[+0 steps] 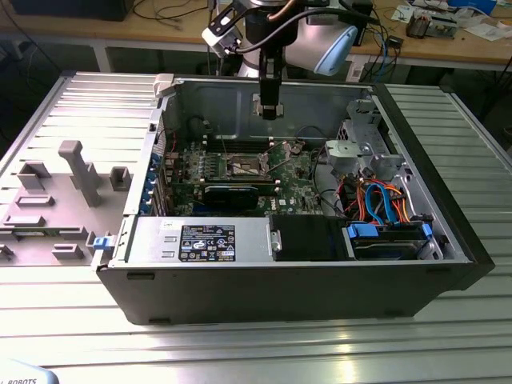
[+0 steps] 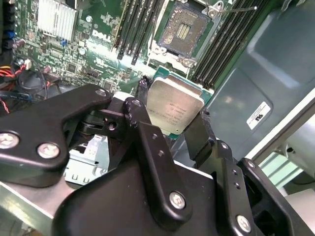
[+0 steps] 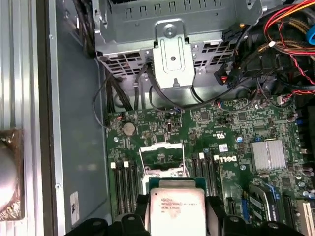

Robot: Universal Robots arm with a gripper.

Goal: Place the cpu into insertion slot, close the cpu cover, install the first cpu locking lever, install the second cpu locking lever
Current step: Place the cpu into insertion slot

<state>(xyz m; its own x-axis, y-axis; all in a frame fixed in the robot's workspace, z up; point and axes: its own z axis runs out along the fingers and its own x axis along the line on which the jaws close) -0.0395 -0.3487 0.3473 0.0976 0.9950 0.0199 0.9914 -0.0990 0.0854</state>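
Note:
The cpu (image 2: 173, 109), a small square chip with a silver top, is clamped between the black fingers (image 2: 142, 93) of my gripper (image 2: 172, 112), which is shut on its edges. The chip (image 3: 176, 209) hangs above the green board, just short of the insertion slot (image 2: 183, 32), whose dark recess lies exposed. The cpu cover (image 3: 161, 146) stands raised, with the board showing through its window. A thin locking lever (image 2: 241, 9) sticks out beside the slot. In the exterior view my gripper (image 1: 270, 110) hovers inside the open case above the slot (image 1: 244, 166).
Long black memory slots (image 2: 140, 29) flank the socket. A metal drive cage (image 3: 172, 54) with red and orange cables (image 1: 376, 204) stands at the exterior view's right. The case walls (image 1: 216, 100) ring the board. A grey fixture tray (image 1: 56, 192) lies to the left.

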